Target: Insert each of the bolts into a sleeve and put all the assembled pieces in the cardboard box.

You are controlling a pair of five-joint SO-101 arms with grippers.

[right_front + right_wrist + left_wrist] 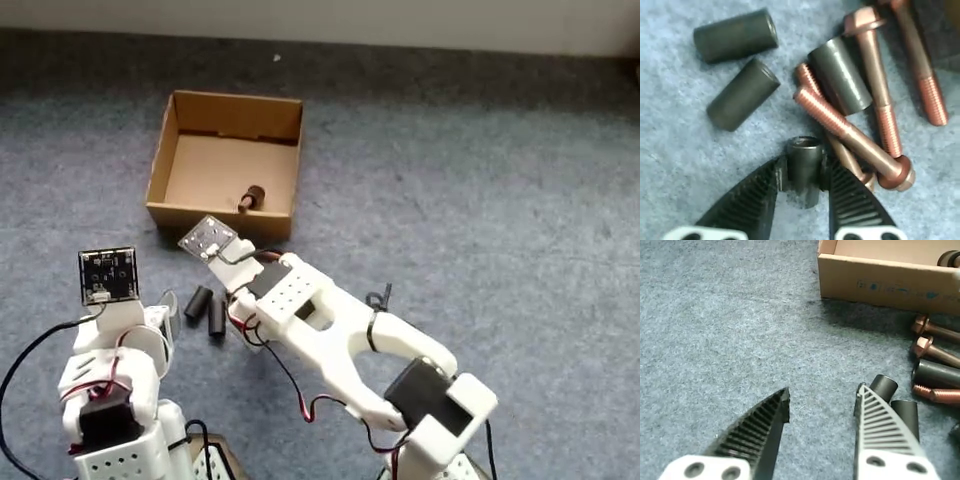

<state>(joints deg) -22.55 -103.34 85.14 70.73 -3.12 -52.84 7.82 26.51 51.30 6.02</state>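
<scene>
Gripping a sleeve [804, 150] amid bolts [850, 131] on the carpet [670, 125], your right end effector [804, 172] is sitting low; your left end effector [823, 392] is gaping wide.

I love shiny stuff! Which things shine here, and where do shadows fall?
Right wrist view: bright streaks glint along the copper bolts, the dark sleeves show a duller sheen. Left wrist view: a shadow lies on the carpet beside the cardboard box. High view: shadow lines the box's far inner wall.

Grey carpet [450, 150] under box [220, 220], bolts [850, 132], sleeves [742, 94]
</scene>
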